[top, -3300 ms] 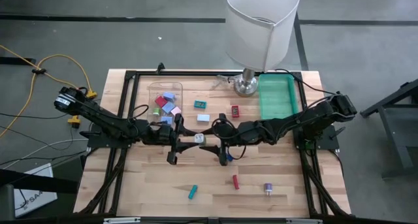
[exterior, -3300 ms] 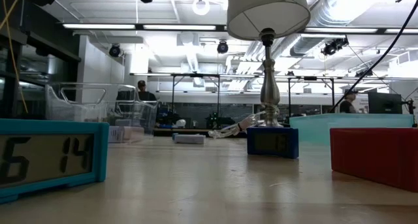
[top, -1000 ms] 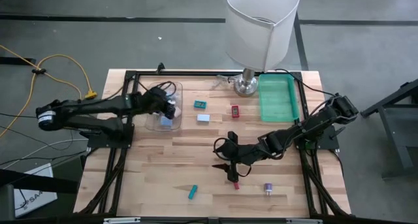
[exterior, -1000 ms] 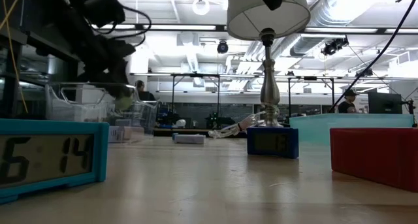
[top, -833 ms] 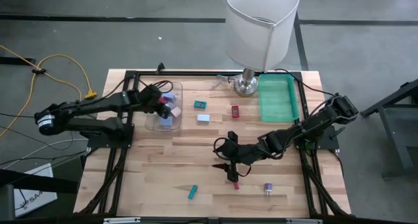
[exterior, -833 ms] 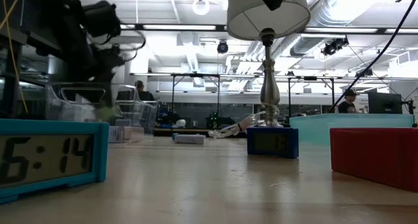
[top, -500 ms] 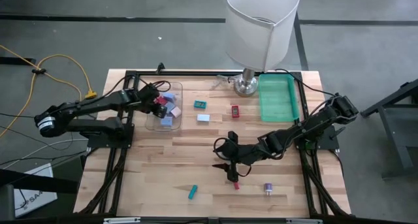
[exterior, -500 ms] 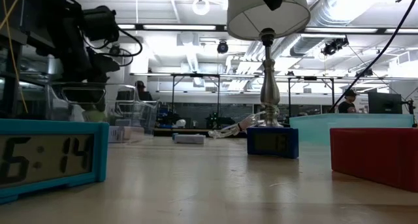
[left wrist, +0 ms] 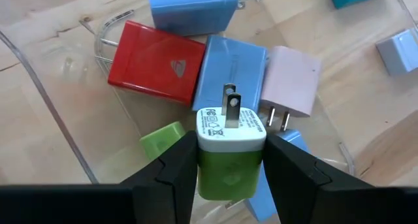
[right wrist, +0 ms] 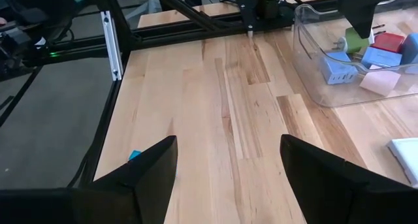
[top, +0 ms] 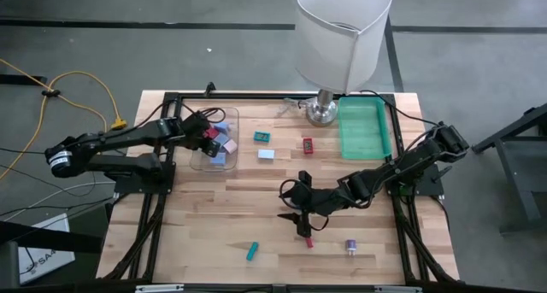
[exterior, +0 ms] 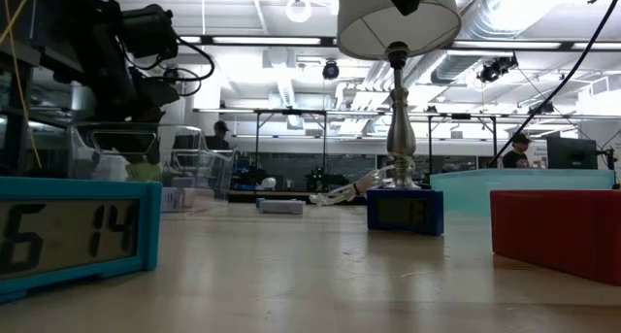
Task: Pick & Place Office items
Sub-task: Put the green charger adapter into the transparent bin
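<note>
The left gripper [left wrist: 230, 178] is pinching a green-and-white plug [left wrist: 230, 149] by its flat sides above the clear bin [top: 198, 163], upper left of the bench [top: 256, 208]. It looks light, rigid and slick. The right gripper [top: 305, 229], lower centre, is hanging with its fingers apart.

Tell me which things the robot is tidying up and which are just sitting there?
Being tidied: green charger held by the left gripper, chargers in the clear bin, small clocks and loose pieces on the table.

Just there: lamp, green tray, yellow cable.
</note>
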`<state>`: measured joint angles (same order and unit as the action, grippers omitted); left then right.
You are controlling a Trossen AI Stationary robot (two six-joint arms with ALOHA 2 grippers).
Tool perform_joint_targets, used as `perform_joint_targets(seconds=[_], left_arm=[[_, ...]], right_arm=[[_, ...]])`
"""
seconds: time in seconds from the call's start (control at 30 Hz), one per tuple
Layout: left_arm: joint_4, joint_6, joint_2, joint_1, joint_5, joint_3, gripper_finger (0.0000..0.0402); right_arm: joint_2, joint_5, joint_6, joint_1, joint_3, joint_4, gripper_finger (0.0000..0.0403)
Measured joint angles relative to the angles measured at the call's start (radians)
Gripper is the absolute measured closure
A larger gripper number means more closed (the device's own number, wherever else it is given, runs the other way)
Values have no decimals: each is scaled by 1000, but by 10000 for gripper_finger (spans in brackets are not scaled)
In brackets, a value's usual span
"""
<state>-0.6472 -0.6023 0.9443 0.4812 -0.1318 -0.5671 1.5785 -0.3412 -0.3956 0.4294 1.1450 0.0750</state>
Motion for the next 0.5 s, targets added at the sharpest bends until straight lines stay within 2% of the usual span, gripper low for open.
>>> perform_joint_targets(seconds=[0.13, 0.37, 0.5], left_arm=[[4, 0, 0, 0, 0, 0, 251], [5, 4, 0, 0, -2, 0, 206], [5, 4, 0, 0, -3, 0, 196]], right_arm=[[0, 1, 0, 0, 0, 0, 145], [0, 3, 0, 1, 0, 0, 145], [0, 3, 0, 1, 0, 0, 145]])
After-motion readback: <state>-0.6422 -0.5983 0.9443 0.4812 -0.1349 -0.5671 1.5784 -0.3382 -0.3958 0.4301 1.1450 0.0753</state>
